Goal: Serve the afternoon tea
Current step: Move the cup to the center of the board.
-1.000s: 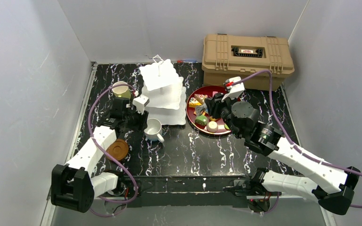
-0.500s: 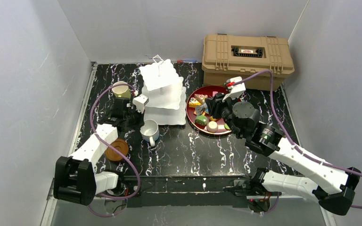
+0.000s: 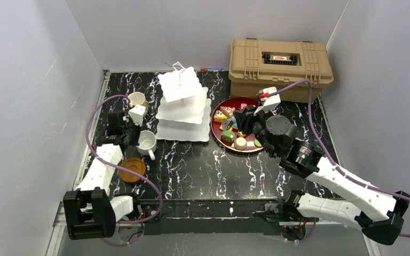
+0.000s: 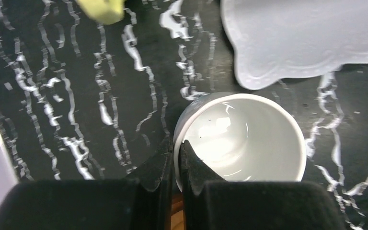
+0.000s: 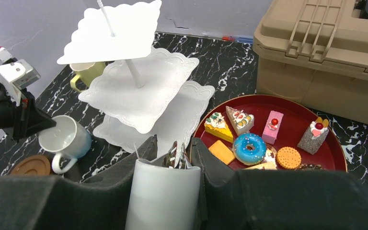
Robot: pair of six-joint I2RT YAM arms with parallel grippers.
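Observation:
My left gripper (image 3: 132, 133) is shut on the rim of the white mug (image 3: 147, 142), one finger inside and one outside, shown in the left wrist view (image 4: 176, 148). The mug (image 4: 249, 139) stands upright just left of the white three-tier cake stand (image 3: 184, 104). A round brown coaster (image 3: 133, 168) lies just in front of the mug. The pale yellow-green mug (image 3: 137, 100) stands behind. My right gripper (image 5: 173, 143) is shut on a pale grey cylinder (image 5: 165, 191) and hovers at the left edge of the dark red tray (image 3: 248, 151) of toy pastries (image 5: 249, 147).
The tan ribbed case (image 3: 278, 66) stands at the back right, just behind the tray. Grey walls close in the left, right and back sides. The stand's tiers (image 5: 139, 91) are bare. The cake stand's bottom tier (image 4: 306, 43) lies close to the mug.
My left gripper has carried the white mug leftward, away from the stand's front corner and next to the coaster. The right gripper has barely moved.

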